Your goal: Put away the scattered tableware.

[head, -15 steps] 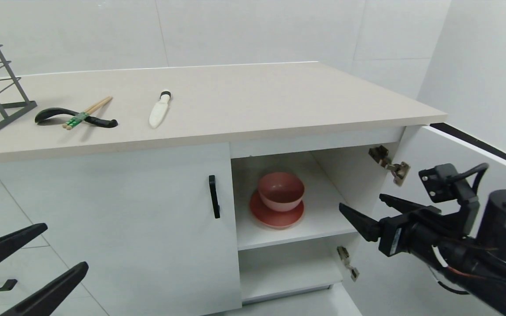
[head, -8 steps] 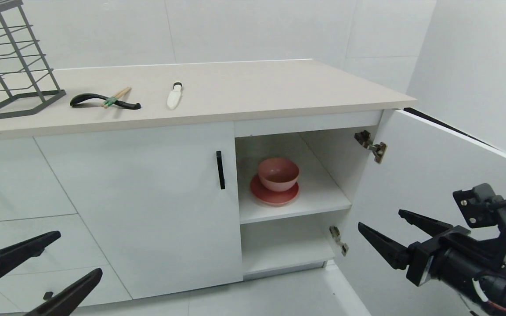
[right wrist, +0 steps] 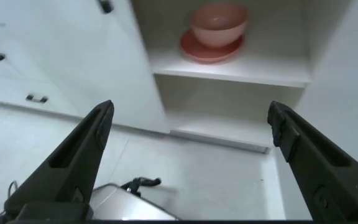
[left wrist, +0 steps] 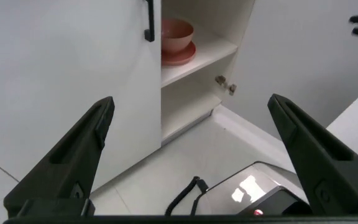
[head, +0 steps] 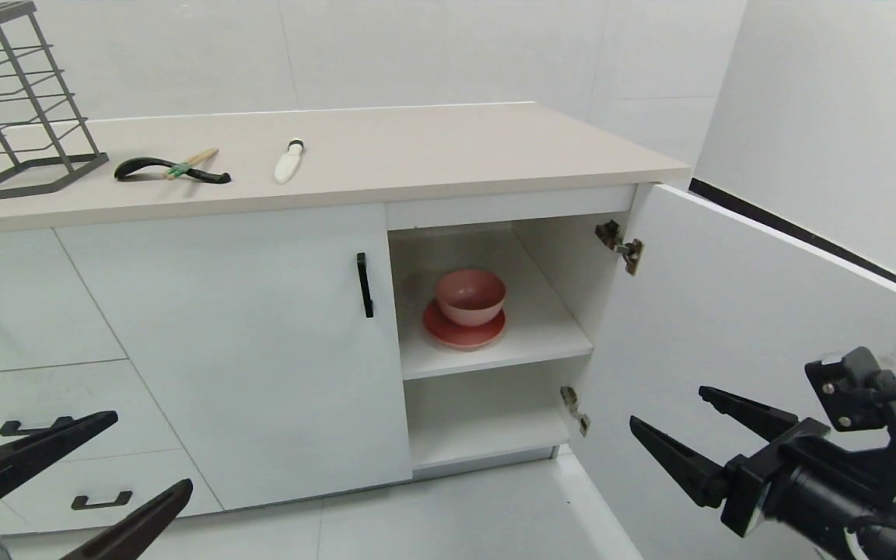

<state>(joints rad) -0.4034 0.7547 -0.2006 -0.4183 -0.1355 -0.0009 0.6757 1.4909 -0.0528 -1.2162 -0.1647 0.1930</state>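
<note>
cabinet (head: 557, 272), under countertop (head: 456, 148): right door (head: 728, 311) swung wide open, left door (head: 246, 350) closed.
upper shelf (head: 549, 338): 1 pink bowl (head: 470, 295), upright, mouth up, seated on 1 pink plate (head: 456, 336); both toward the shelf's 9 o'clock side. seen likewise from the left wrist (bowl (left wrist: 176, 34), plate (left wrist: 182, 58)) and the right wrist (bowl (right wrist: 219, 23), plate (right wrist: 210, 51)).
lower shelf (head: 487, 435): directly beneath.

countertop, loose tableware:
- 1 black spoon (head: 145, 166), flat, long axis about 9 to 4 o'clock, scoop end at 9 o'clock.
- 1 pair chopsticks (head: 191, 162), laid across the spoon's handle, long axis about 2 to 8 o'clock, green-banded ends at 8 o'clock.
- 1 white knife (head: 288, 162), flat, at 3 o'clock from the spoon and apart from it, long axis about 1 to 7 o'clock, black-capped end at 1 o'clock.
- 1 wire rack (head: 12, 101), upright, at 9 o'clock from the spoon.

left gripper (head: 151, 451) (left wrist: 191, 102): low before the drawers, fingers spread wide, nothing held.
right gripper (head: 668, 406) (right wrist: 190, 107): low before the open door, fingers spread wide, nothing held.
</note>
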